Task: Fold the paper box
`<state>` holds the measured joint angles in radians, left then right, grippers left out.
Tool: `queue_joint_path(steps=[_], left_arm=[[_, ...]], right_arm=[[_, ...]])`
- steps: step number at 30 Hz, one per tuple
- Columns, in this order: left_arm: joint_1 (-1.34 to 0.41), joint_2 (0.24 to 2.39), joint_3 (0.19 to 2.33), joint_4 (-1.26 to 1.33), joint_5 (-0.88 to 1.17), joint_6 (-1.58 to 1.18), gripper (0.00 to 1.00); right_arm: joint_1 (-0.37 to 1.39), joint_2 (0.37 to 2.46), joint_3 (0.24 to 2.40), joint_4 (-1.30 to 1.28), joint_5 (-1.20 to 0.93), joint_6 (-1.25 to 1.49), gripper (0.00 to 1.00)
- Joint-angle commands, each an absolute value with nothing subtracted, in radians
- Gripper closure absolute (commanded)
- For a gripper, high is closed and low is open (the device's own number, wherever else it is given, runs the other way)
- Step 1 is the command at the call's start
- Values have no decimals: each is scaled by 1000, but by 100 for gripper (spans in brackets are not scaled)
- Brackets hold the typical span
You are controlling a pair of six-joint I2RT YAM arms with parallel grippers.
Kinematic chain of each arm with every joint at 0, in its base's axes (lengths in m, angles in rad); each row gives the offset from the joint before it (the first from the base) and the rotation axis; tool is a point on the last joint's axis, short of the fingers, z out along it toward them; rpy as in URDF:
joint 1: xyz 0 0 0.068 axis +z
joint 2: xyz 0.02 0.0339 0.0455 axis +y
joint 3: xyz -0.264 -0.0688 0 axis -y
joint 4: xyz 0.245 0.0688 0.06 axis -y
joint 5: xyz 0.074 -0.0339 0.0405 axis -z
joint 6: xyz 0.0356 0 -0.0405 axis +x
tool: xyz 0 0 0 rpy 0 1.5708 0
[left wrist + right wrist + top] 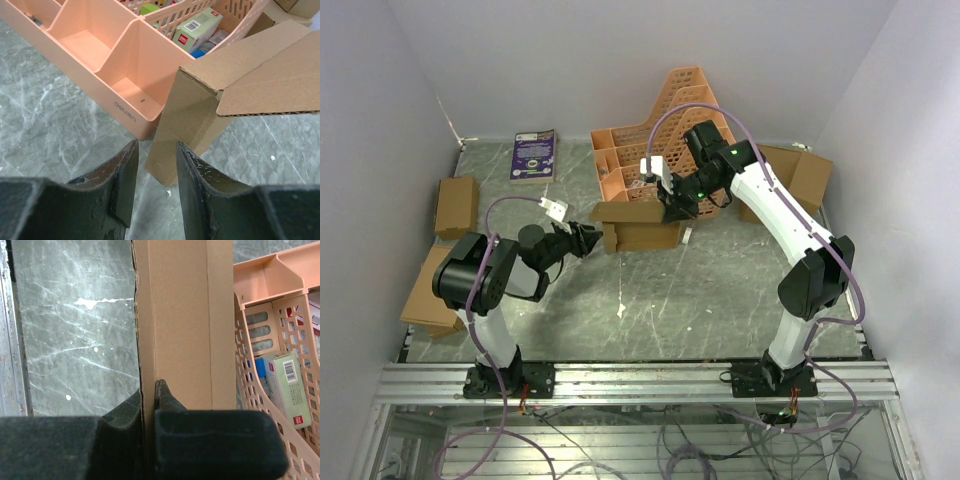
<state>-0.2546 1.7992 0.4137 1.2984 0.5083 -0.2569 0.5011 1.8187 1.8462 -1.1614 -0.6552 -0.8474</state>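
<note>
Two arms reach toward the paper box, which stands on the table just past the middle toward the far edge, right in front of the orange rack. The box is plain brown cardboard and only half formed. Its walls stand upright with creased corners, and a loose flap juts out at the top, showing its corrugated edge. The right gripper comes in at the box's right end, its jaws pressed together on a thin upright cardboard wall. The left gripper sits low at the box's left corner, its jaws spread apart with nothing between them, the tips just short of the cardboard. Other brown boxes lie along the table's left edge.
</note>
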Motion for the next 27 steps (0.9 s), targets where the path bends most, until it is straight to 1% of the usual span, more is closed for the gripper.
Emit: queue_joint_path(steps=[1,8,13,21,27], left_arm=[[-261,1784,437,1300,635,-242,53],[-261,1794,445,1297,682,-247,52],[-261,1810,469,1270,677,-245,52],[-271,1830,466,1322,594,-271,56],[-344,1834,451,1356,444,-240,54]], right_arm=[[498,1848,1867,-1173,-667,-836,100],[499,1845,1860,-1173,-663,-840,100],[498,1845,1861,-1174,-666,-839,100],[498,1842,1861,-1179,-672,-838,100],[500,1850,1867,-1184,-694,-827,100]])
